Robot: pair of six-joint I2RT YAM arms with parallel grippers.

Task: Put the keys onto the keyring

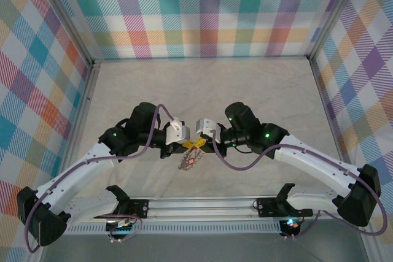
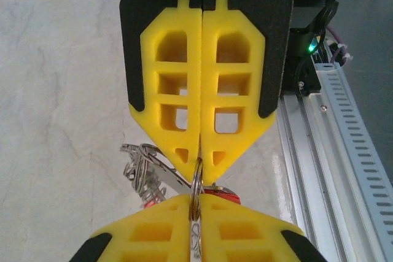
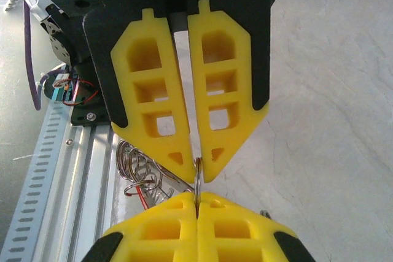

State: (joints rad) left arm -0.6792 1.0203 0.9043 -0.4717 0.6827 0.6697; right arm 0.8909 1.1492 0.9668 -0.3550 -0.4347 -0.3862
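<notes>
My left hand (image 3: 198, 173) is slightly open around the thin edge of the grey coiled-wire metal keyring (image 2: 146, 167). My right hand (image 2: 200, 178) meets it tip to tip, pressed together on the same wire. The coils trail off beside the fingertips, with the tiny red-headed keys (image 2: 226, 195) just under them, over the pale tabletop (image 2: 61, 90).
</notes>
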